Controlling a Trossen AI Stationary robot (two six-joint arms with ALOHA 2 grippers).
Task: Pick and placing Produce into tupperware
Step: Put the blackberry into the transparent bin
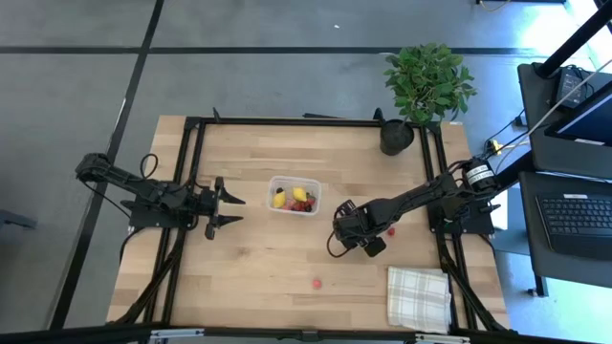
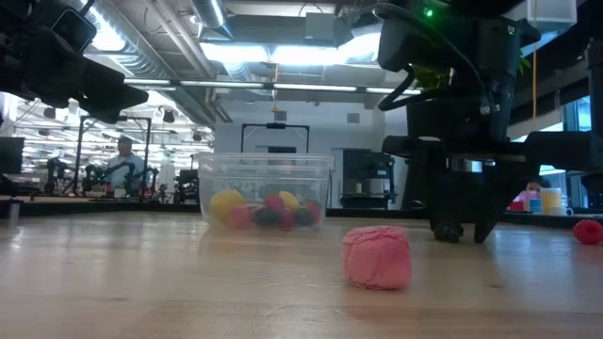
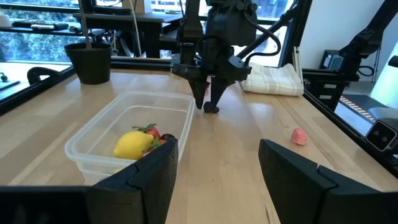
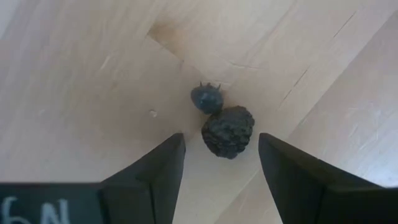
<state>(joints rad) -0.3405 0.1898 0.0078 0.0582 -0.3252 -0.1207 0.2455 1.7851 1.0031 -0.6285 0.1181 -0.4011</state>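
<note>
Tupperware [image 1: 295, 196] sits mid-worktop [image 1: 268, 153] with lemons and berries inside. Right end effector [image 4: 221, 155] hangs open, fingers down, over a blackberry [image 4: 228, 131] and blueberry [image 4: 206, 98] right of the tub. Left end effector [image 1: 228, 207] waits open to its left. Pink berry [image 2: 377, 256] lies nearer.

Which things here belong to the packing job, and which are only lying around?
Job: tupperware with lemons and berries inside; loose pink berry; red berry; two dark berries under the open right gripper.
Lying about: potted plant; checked cloth.
</note>
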